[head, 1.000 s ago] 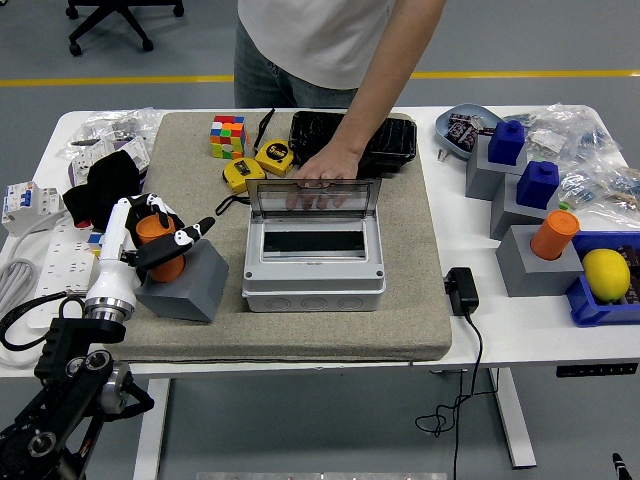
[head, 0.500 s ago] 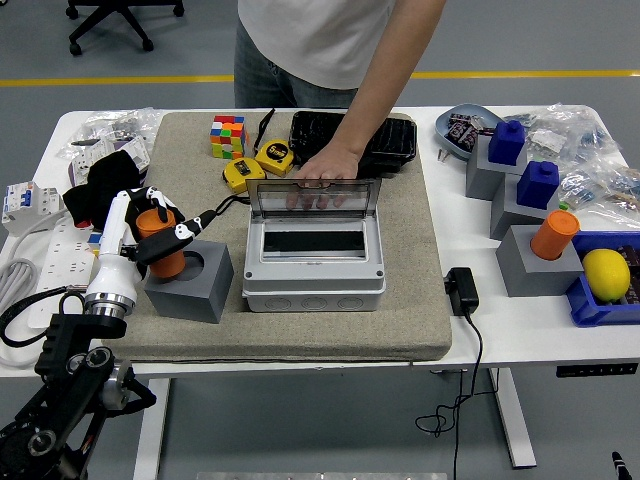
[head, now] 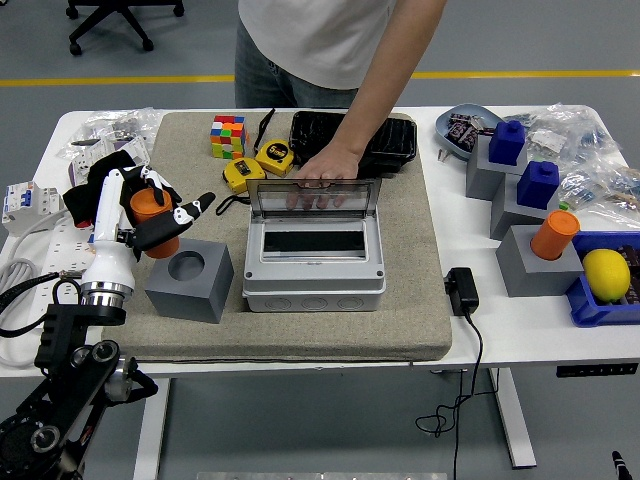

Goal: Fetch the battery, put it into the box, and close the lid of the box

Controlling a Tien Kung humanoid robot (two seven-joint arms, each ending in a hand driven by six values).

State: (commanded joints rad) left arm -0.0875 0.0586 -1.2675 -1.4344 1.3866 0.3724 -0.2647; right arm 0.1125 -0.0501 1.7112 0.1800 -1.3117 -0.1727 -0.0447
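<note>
Over mat (head: 400, 300), upright battery (head: 152, 222) in left robot hand (head: 150, 215).

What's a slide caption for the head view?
Left hand lifts the orange battery clear of its grey holder block; a person's hand holds the box lid open.

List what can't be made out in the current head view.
- Orange battery: mostly wrapped by the left hand.
- Box interior: dark, contents unclear.
- Person's fingertips: blurred behind the clear lid.
- Right hand: out of frame.

Matt grey plastic box (head: 313, 268) on rough cloth mat (head: 400, 300).
</note>
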